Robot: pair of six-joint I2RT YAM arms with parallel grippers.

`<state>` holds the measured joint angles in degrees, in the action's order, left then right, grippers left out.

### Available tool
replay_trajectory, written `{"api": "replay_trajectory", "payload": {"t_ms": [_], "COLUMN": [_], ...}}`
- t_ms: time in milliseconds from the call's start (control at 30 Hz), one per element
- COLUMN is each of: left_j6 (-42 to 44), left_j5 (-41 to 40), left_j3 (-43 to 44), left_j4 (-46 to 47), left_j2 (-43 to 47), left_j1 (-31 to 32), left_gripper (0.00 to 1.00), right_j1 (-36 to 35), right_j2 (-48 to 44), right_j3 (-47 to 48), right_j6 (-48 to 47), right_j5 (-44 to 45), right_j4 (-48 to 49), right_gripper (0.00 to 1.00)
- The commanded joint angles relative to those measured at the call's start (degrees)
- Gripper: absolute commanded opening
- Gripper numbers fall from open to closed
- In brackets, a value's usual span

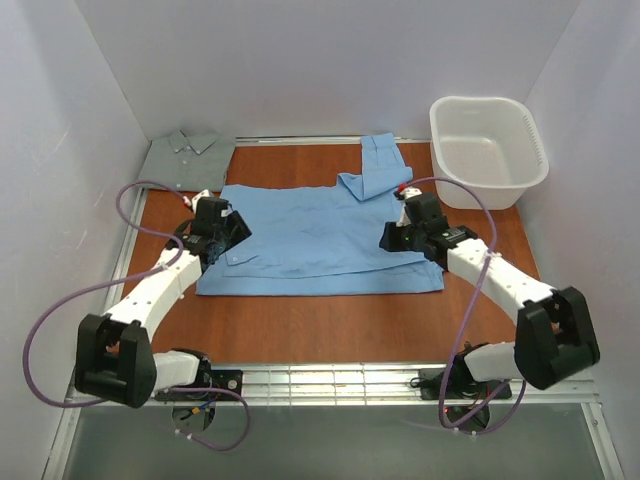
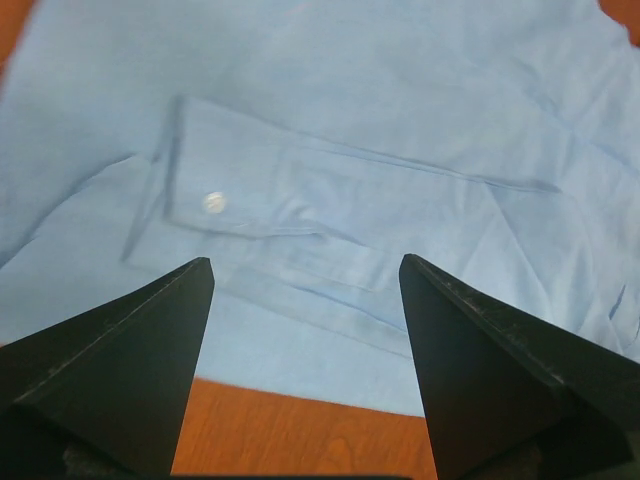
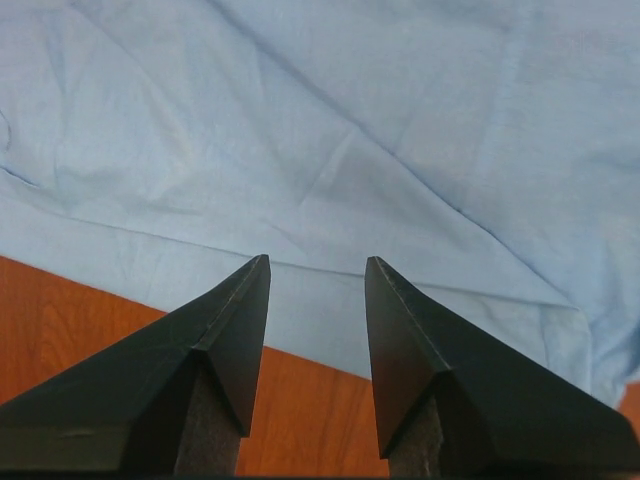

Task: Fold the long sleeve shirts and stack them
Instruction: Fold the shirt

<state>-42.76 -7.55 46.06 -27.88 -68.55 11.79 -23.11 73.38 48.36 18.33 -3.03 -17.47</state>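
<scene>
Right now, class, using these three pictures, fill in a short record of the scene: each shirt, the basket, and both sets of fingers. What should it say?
blue shirt: spread mid-table, partly folded, one sleeve reaching the far edge
grey-green shirt: folded, far left corner
basket: white, far right corner, nothing visible inside
left fingers: open, above a buttoned cuff on the blue shirt's left side, holding nothing
right fingers: open, over the blue shirt's right edge, holding nothing
</scene>
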Motion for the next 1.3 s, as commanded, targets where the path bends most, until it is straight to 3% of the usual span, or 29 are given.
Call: {"api": "replay_trajectory", "payload": {"t_ms": [0, 333, 500, 700, 967, 1100, 1133, 1267], "left_j6": [6.4, 7.5, 7.2, 5.5, 0.7, 0.2, 0.7, 4.3], "left_j5": [-1.4, -2.4, -2.8, -1.8, 5.1, 5.1, 4.1, -5.1], "left_j3": [4.1, 5.7, 2.5, -1.3, -9.1, -5.8, -4.5, 5.3], "left_j4": [2.6, 0.6, -4.0, -11.3, -17.3, -20.8, -21.2, -20.5], "left_j2": [-5.7, -21.3, -22.5, -19.6, -5.0, 1.7, 2.3, 0.6], "left_j1": [3.8, 5.8, 5.8, 5.8, 5.7, 5.7, 5.4, 3.4], "left_gripper": [0.72, 0.69, 0.68, 0.68, 0.69, 0.71, 0.77, 0.84], "right_j1": [-3.9, -8.4, -8.4, -8.4, -8.5, -8.4, -8.3, -3.1], "right_j2": [6.8, 19.9, 21.4, 17.9, 5.5, 0.0, -0.6, -1.2], "right_j3": [3.2, 4.9, 2.8, -3.1, -14.0, -10.4, -9.0, 2.1], "right_j6": [-3.5, -5.1, -6.5, -6.4, -4.5, -5.6, -5.8, -9.1], "right_j5": [5.5, 5.0, 3.6, -2.5, -8.2, -6.4, -5.7, -3.2], "right_j4": [-1.9, -3.9, -11.3, -17.1, -19.9, -23.5, -24.4, -26.3], "right_gripper": [0.37, 0.37, 0.37, 0.37, 0.40, 0.43, 0.45, 0.57]}}
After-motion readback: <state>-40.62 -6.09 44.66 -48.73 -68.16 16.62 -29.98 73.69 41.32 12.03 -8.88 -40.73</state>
